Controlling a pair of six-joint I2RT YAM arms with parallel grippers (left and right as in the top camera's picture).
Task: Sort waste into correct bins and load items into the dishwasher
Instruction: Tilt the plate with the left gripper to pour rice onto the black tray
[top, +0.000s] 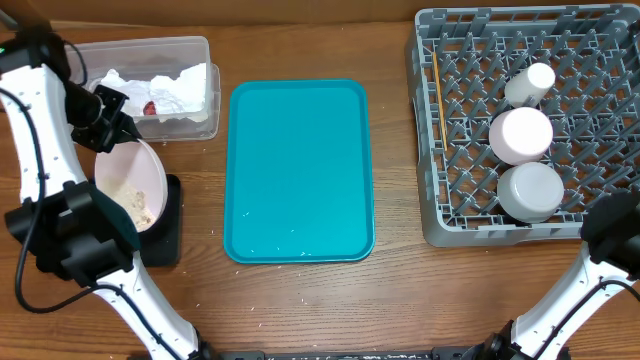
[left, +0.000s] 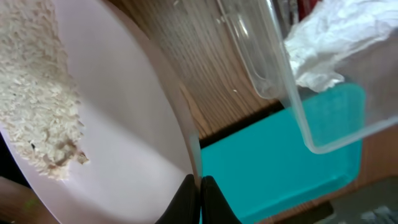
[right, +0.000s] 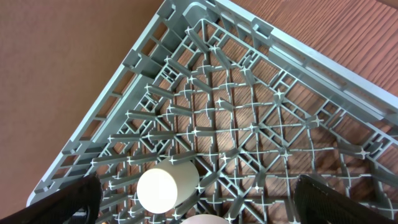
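From above, the left hand (top: 115, 132) grips the rim of the plate (top: 135, 175), rice (top: 135, 205) on it, over the black tray (top: 166, 235) beside the tub (top: 150, 42); cup (top: 530, 83), saucer (top: 520, 133) and bowl (top: 530, 190) sit in the rack (top: 450, 215). Left wrist: fingers (left: 186, 202) pinch the plate's edge (rice heaped to one side). Right wrist: the right hand (right: 199, 208) gapes wide above the rack, near the cup.

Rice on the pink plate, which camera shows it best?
The left wrist view: the rice lies close up on the pink plate, with single grains visible. Overhead shows only a small pale patch on the plate. The right wrist view shows none of it, only the grey rack and a white cup.
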